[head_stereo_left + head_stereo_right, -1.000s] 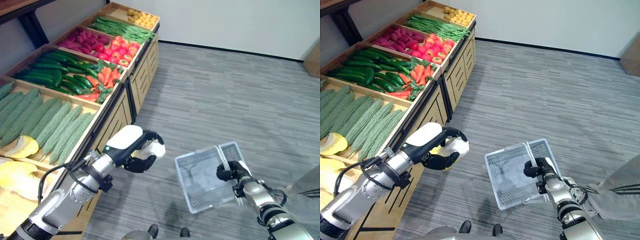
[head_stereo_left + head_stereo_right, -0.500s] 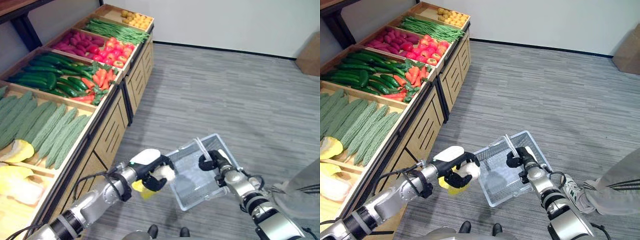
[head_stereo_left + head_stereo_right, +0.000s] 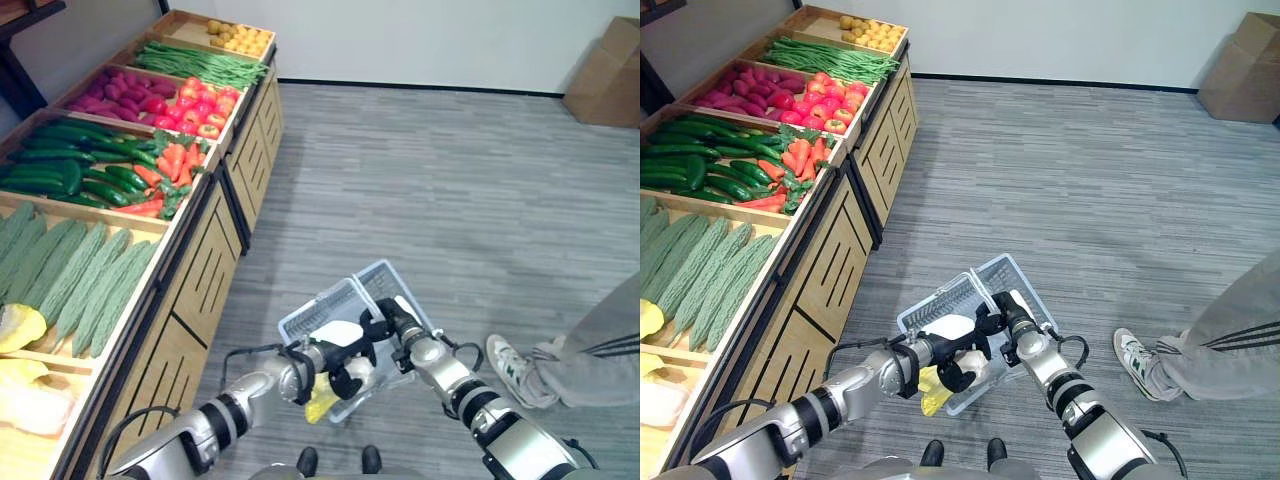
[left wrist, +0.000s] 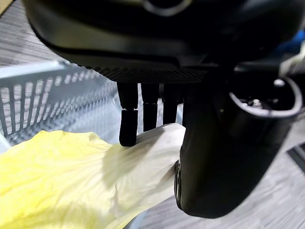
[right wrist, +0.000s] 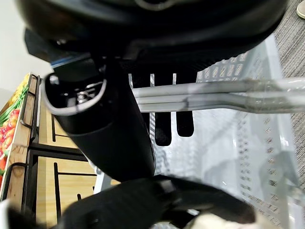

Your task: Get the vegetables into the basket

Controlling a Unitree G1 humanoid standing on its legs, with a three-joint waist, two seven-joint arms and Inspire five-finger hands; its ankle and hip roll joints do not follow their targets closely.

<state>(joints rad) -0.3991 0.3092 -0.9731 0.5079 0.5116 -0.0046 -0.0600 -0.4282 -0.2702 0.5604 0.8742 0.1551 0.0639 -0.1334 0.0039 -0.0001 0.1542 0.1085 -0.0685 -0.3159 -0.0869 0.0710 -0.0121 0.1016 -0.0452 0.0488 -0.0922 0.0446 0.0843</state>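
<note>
Where the two arms meet at the bottom centre of the eye views, the left hand (image 3: 345, 368) has its fingers and thumb curled round a cabbage (image 3: 322, 397), a pale yellow, crinkled leafy head shading to white where the fingers grip. It hangs at the near rim of the basket (image 3: 322, 312), a grey plastic mesh one with a pale handle, partly over the rim and partly below it. The right hand (image 3: 383, 322) is just beyond, fingers wrapped round the handle (image 5: 209, 95), holding the basket tilted above the grey floor (image 3: 430, 190).

The left wrist view shows the fingertips (image 4: 127, 138) pressing into the white leaf with the mesh wall just behind, detail too small in the eye views. The right wrist view shows the handle bars crossing under the curled fingers (image 5: 162, 129).

At lower right a person's shoe (image 3: 508, 360) and trouser leg show. Along the left runs a wooden stand (image 3: 200, 270) with bins: bitter gourds (image 3: 75, 275), then cucumbers (image 3: 70, 170), carrots (image 3: 170, 165), tomatoes (image 3: 195, 105), green beans (image 3: 195, 65). A cardboard box (image 3: 605, 70) sits upper right.
</note>
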